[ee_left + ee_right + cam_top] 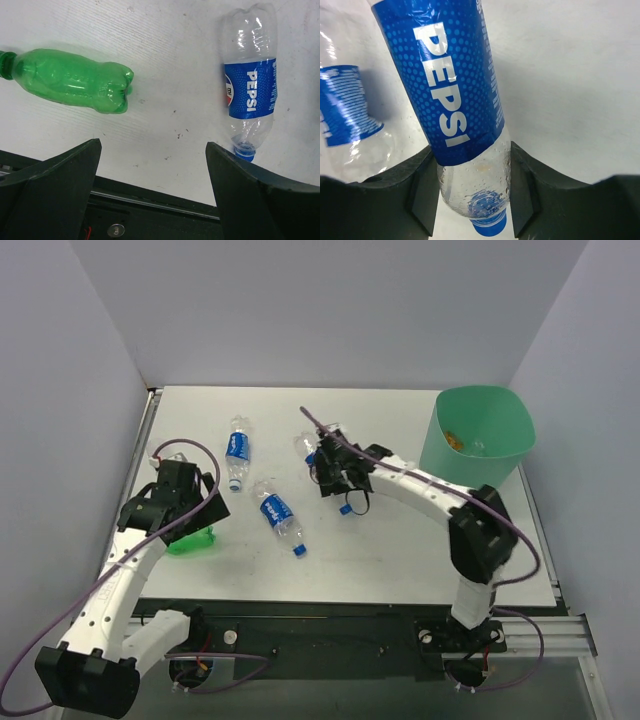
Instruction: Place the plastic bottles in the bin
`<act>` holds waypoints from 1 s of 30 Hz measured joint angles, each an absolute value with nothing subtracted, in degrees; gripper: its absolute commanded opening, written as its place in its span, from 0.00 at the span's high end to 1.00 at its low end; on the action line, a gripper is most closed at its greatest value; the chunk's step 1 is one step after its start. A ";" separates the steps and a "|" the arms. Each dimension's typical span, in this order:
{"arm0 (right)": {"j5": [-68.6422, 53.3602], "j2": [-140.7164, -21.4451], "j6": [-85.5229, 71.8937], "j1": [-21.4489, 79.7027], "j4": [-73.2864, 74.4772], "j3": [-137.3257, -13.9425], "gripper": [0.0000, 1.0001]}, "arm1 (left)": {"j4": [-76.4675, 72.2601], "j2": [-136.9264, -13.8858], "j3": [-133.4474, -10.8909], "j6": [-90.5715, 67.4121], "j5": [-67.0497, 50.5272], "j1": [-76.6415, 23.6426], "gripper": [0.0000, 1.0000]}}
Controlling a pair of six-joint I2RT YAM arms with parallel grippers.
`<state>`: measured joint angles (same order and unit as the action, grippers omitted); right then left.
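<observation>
My right gripper (337, 483) is shut on a clear blue-labelled plastic bottle (462, 95), its fingers (422, 185) pressing both sides just below the label, the blue cap (345, 508) pointing toward me. Another blue-labelled bottle (345, 115) lies just beside it. Two more blue-labelled bottles (238, 452) (280, 517) lie on the table's left half. My left gripper (152, 150) is open and empty above the table's near left, between a green bottle (75, 85) and the nearer blue-labelled bottle (250, 85). The mint-green bin (505, 455) stands at the far right with something orange (453, 440) inside.
White walls enclose the table on the left, back and right. The black front rail (150, 210) runs along the near table edge just under my left gripper. The green bottle (192, 541) lies near that edge.
</observation>
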<state>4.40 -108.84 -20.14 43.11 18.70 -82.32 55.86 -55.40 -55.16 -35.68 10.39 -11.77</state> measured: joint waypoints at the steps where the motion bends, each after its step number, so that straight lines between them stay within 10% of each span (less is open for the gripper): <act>1: 4.69 -105.14 -20.01 42.54 18.68 -80.53 0.64 | 55.68 -55.53 -54.96 -35.68 10.11 -11.77 0.03; 11: 9.78 -67.83 -17.32 25.17 16.71 -77.45 0.64 | 52.53 -58.00 -54.43 -35.53 7.18 -11.57 0.03; 21: 13.08 -66.17 -16.88 5.67 16.53 -77.97 0.62 | 51.88 -57.87 -54.06 -35.44 5.96 -11.55 0.03; 30: 12.82 -72.12 -17.72 1.17 15.27 -78.00 0.16 | 51.90 -57.12 -54.06 -35.29 5.89 -11.55 0.03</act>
<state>12.82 -72.12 -17.72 1.17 15.27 -78.00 51.90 -57.12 -54.06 -35.29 5.89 -11.55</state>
